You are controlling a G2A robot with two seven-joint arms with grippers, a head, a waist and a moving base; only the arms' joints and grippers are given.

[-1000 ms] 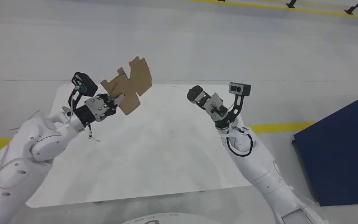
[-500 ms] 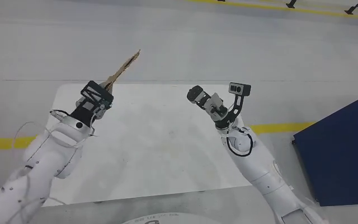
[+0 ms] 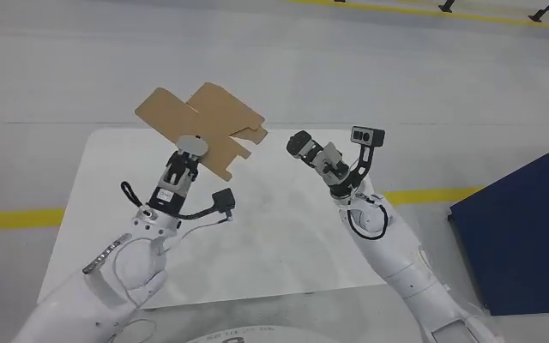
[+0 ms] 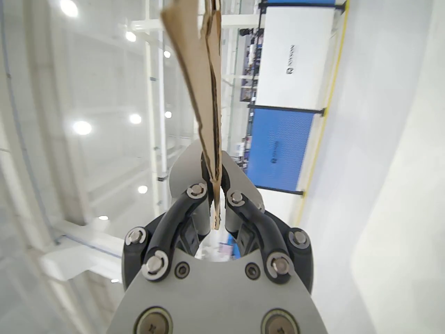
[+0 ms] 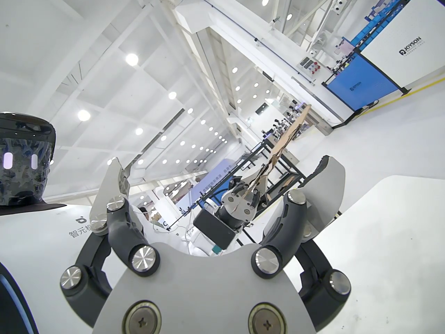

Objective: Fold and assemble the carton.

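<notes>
The left gripper (image 4: pixel 212 175) holds the flat carton blank (image 3: pixel 202 116) in the air above the far left part of the table (image 3: pixel 257 231). Its fingers (image 4: pixel 243 184) are pressed onto the lower edge of the cardboard, and only a narrow strip sits between them. The right gripper (image 3: pixel 300 144) hangs above the far right part of the table, apart from the blank. Its fingers (image 5: pixel 116 179) are spread wide with nothing between them.

The main danger, I think, is this thin grip. The blank is wide and stands far out from the pinch, so a quick turn of the wrist could make it swing or slip. It could then drop onto the table or past the far edge to the floor.

In the left wrist view the cardboard layers gape apart away from the pinch. If the right gripper comes to take a flap, it may catch two layers together, or the wrong one, and the fold would miss its crease. A hard push against a board held at one place could also bend or crush it. As far as I can judge, nothing is folded yet.
</notes>
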